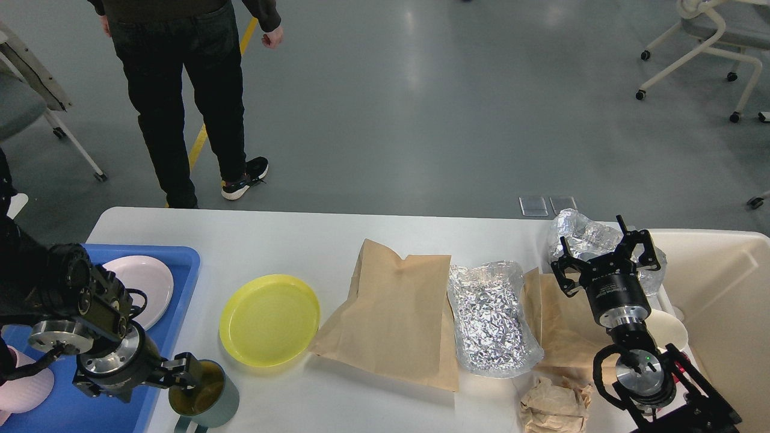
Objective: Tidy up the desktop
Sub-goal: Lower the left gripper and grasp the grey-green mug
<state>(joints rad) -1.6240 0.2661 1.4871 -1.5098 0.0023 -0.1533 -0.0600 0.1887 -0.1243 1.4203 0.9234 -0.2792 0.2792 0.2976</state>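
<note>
The white desktop [289, 240] carries a yellow plate [269, 319], a flat brown paper bag [391, 313], a silver foil bag [490, 316], a second paper bag [559, 325], crumpled foil [586, 237], crumpled brown paper [553, 406] and a grey-green mug [207, 394]. My left gripper [138, 391] is low at the front left, open, with one finger [182, 370] against the mug's left rim. My right gripper [604, 249] is open just in front of the crumpled foil, holding nothing.
A blue tray [180, 258] at the left holds a pink plate [144, 285] and a pink cup [24, 385]. A cream bin [722, 288] stands at the right, with a small white dish [671, 328] beside it. A person [180, 90] stands beyond the table's far left edge.
</note>
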